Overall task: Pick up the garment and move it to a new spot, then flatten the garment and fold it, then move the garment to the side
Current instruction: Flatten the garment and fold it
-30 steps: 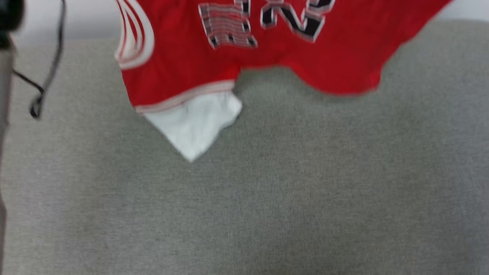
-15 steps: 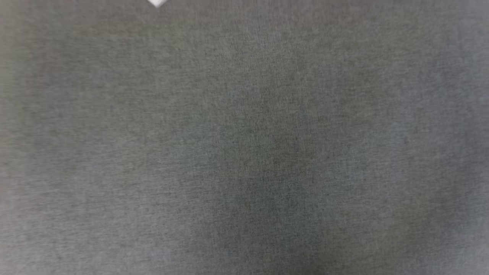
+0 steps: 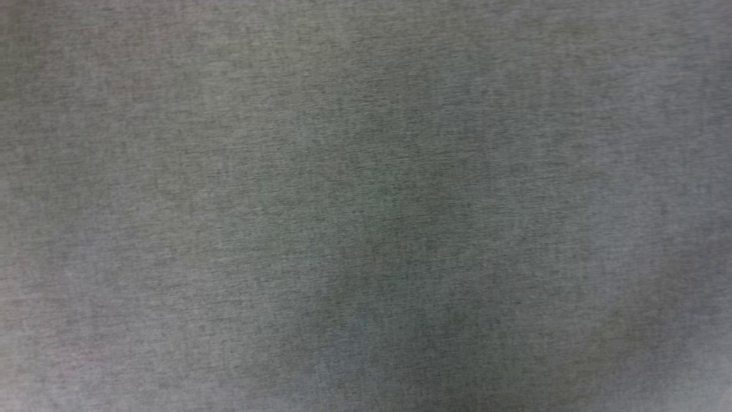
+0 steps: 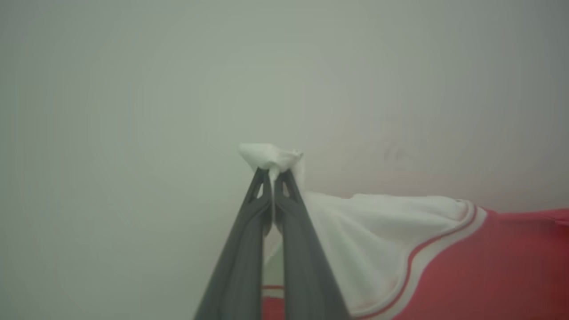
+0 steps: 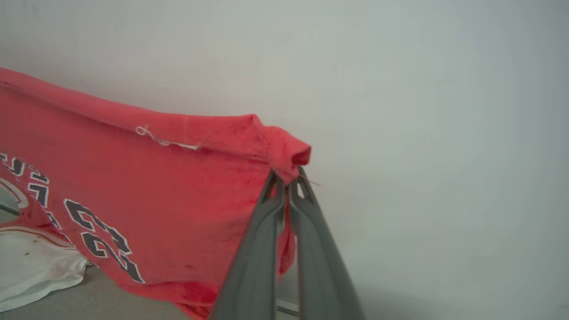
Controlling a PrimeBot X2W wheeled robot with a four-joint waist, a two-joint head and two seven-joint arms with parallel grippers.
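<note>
The left gripper (image 4: pixel 272 174) has its jaws pressed together on a bunched white sleeve tip of the red jersey T-shirt (image 4: pixel 489 266); the right gripper (image 5: pixel 286 180) pinches a red corner of it the same way, jaws closed tight on the cloth. The shirt hangs stretched between them above the grey fabric surface (image 3: pixel 366 206) — its "23" print faces the right wrist view, and a loose white sleeve (image 5: pixel 31 266) droops down towards that surface
</note>
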